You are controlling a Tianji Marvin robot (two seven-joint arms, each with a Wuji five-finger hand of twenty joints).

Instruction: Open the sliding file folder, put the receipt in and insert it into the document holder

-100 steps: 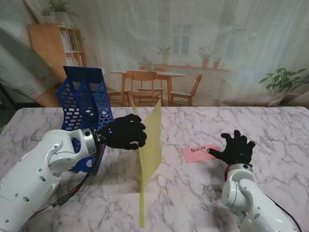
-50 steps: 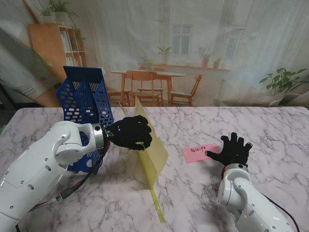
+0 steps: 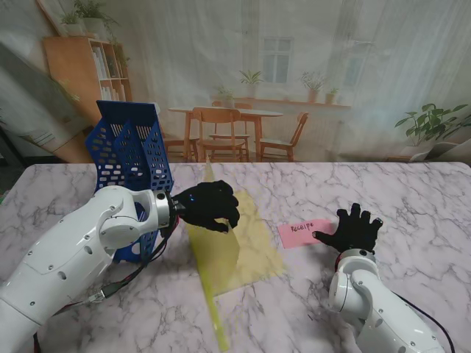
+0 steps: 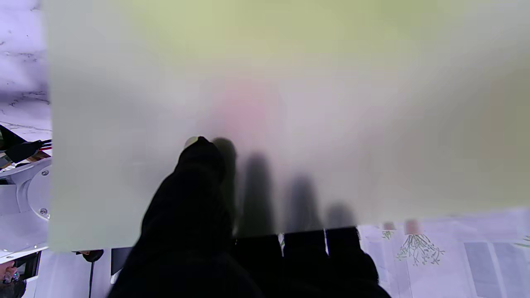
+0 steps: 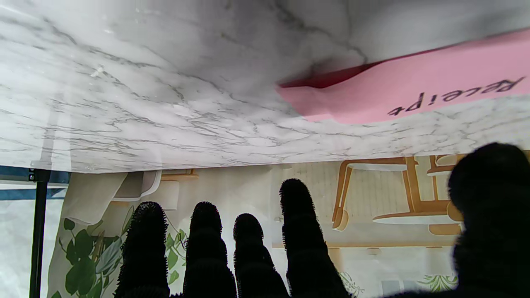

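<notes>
Folder (image 3: 232,254) now tilted lower in left hand (image 3: 210,206)

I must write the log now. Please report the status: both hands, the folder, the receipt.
Left robot hand shut on yellow folder, cover lifted. Right robot hand open, thumb at pink receipt, which lies on the table. Blue document holder beside left arm, partly blocked by it.

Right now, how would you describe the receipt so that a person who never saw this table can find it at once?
Look at the white marble table and go to its right half, just right of the translucent yellow folder. There a small pink slip, the receipt, lies flat beside the black right robot hand. It is the only pink thing, with "Receipt" handwritten on it.
</notes>
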